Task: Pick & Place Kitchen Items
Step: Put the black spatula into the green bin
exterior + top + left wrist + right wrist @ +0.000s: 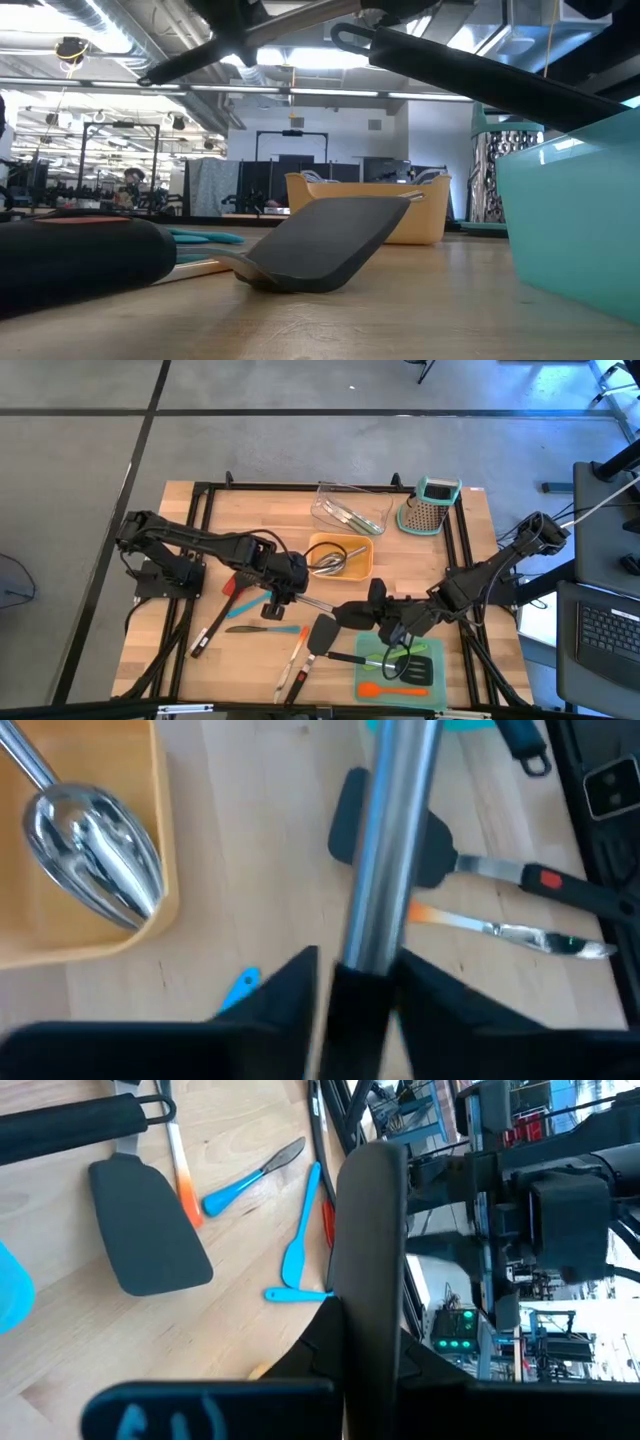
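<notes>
While my left gripper (288,592) pinched the black handle (385,850), my right gripper (378,612) clamped the same spatula's black blade (365,1250) above the table (420,560).

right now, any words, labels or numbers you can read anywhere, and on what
None can be read.
Blue marks on the right gripper body: too blurred to read.
Red tag on a spatula handle: no legible text.
Green lights on equipment behind the table: not characters.
</notes>
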